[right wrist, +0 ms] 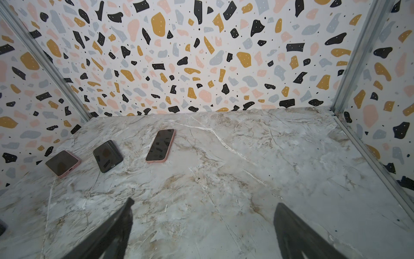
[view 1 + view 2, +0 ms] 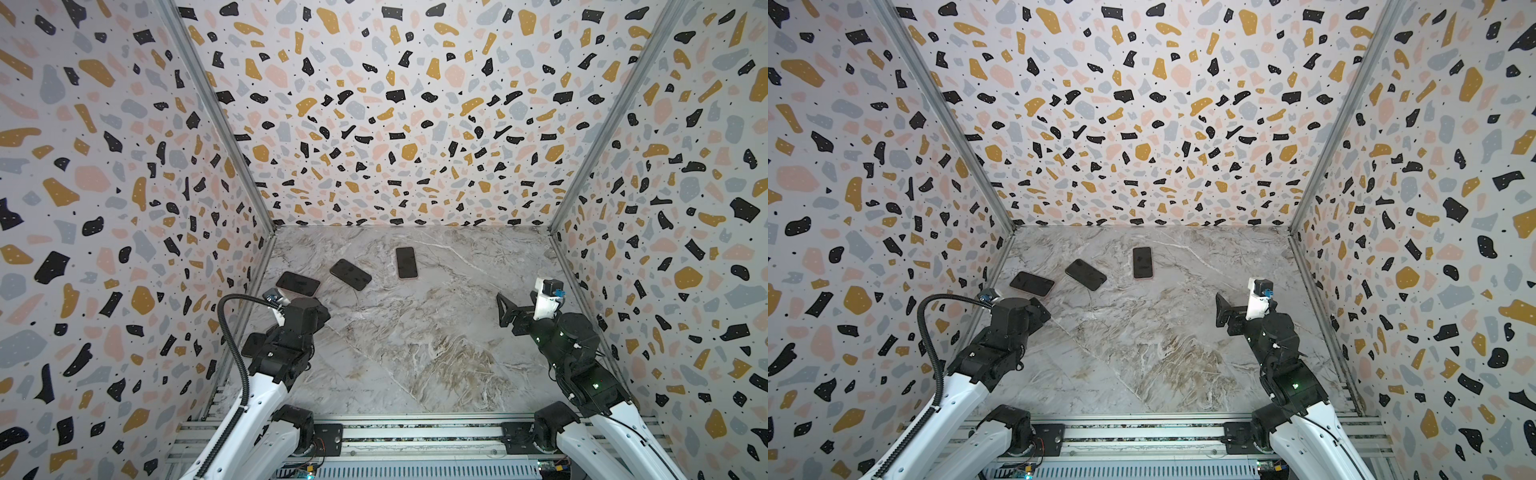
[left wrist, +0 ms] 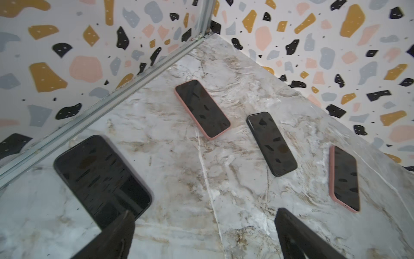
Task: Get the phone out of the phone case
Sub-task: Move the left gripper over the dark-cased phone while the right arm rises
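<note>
Both grippers were empty. The left gripper [image 3: 206, 235] had its jaws spread wide with only the marble table [image 3: 179, 201] between them. The right gripper [image 1: 202, 231] stood just as wide, holding nothing, at the centre right of both top views.

Four phones lay screen-up, all on the left half of the table. The nearer pink-cased phone [image 2: 298, 284] lay left of centre in a top view, just above the left arm [image 2: 291, 332], its long axis running almost across the frame. A black phone [image 2: 350, 274] lay diagonally just to its right. A second pink-cased phone [image 2: 406, 262], near the frame's middle, ran up and down. A fourth dark phone [image 3: 100, 179] lay close by the left fingers [image 3: 116, 237], mostly hidden under the arm in the top views; whether it wore a case I could not tell.

The left gripper was nearer to every phone, while the right was well apart across bare table. By my judgement the left would reach first, and would need to turn to close across a phone's narrow width
</note>
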Controlling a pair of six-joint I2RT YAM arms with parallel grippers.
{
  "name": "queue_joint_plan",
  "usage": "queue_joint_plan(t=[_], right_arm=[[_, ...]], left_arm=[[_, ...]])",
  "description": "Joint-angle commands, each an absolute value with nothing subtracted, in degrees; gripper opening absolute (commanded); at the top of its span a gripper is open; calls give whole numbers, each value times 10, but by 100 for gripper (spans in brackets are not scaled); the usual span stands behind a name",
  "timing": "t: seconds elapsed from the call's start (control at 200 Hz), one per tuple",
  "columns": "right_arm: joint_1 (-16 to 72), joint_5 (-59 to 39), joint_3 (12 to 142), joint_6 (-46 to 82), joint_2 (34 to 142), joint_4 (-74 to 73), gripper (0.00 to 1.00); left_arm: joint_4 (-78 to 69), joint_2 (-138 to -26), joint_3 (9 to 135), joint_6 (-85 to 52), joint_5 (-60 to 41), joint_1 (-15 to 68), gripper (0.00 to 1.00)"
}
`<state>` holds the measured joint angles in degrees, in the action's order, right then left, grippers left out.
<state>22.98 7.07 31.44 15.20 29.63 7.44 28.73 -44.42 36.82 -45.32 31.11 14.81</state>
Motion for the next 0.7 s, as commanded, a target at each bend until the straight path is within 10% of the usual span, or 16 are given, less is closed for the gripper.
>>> queue_joint_plan(t=[0.0,0.696], right_arm=[[232,68,337,156,294,93,99],[233,45,330,154,292,96,99]], left_arm=[[361,-462,388,-503,376,149,99],[350,-531,394,-511,374,92,99]])
